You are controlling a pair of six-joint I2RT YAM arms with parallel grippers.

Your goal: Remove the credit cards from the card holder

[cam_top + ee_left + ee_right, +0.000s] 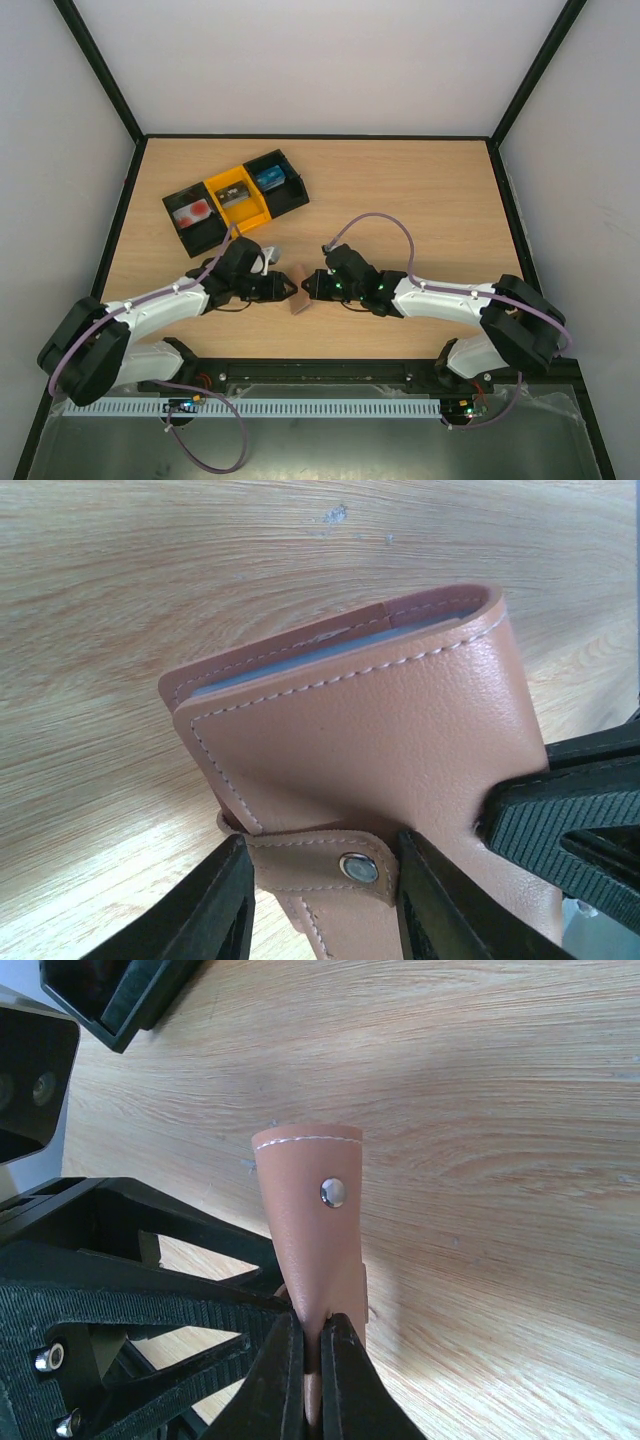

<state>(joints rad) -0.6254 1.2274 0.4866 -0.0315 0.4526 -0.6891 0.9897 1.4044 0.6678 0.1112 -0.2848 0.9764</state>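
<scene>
Two grippers share the tan card holder [298, 300] at the surface's [420, 200] near middle. The left gripper [322, 855] is closing around its snap strap, and the right gripper [312, 1345] is pinched nearly closed on the holder's side edge. Opposed pulling could slip the strap out or wrench the holder loose. No credit cards show. There is open wood to the right, and the three-section tray [237, 198] sits well behind.

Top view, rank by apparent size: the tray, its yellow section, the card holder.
1. tray
2. yellow section
3. card holder, smallest as seen, though it is partly hidden, so its full size is unsure.
</scene>
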